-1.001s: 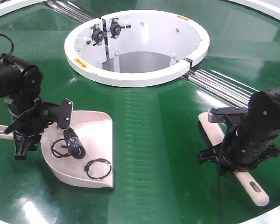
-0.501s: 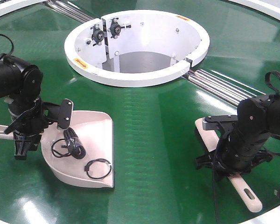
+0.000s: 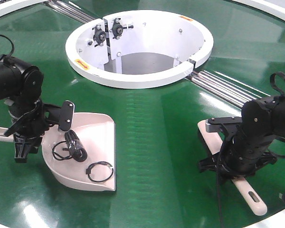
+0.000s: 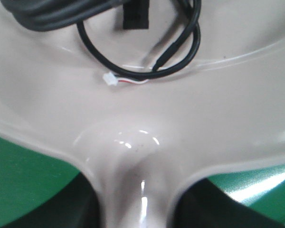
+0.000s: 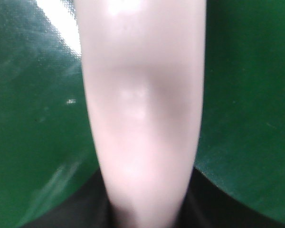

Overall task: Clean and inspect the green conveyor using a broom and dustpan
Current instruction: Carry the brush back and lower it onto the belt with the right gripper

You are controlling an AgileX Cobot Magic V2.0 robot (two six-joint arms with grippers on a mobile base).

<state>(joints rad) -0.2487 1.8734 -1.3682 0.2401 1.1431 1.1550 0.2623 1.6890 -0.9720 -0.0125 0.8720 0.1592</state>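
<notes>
On the glossy dark-green circular conveyor belt (image 3: 156, 142), the right claw (image 3: 237, 164) is closed mid-handle on the slim pale pink-beige plastic broom (image 3: 251, 198) at near right, the left claw (image 3: 23, 142) on the handle of the wide pink-beige plastic dustpan (image 3: 97, 130) at near left; both likely light, stiff, slippery.

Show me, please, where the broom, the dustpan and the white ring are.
the broom (image 3: 254, 200): front-facing view, handle near its slotted end.
the dustpan (image 3: 97, 141): front-facing view, bare scoop floor.
the white ring (image 3: 133, 80): front-facing view, near rim.
</notes>
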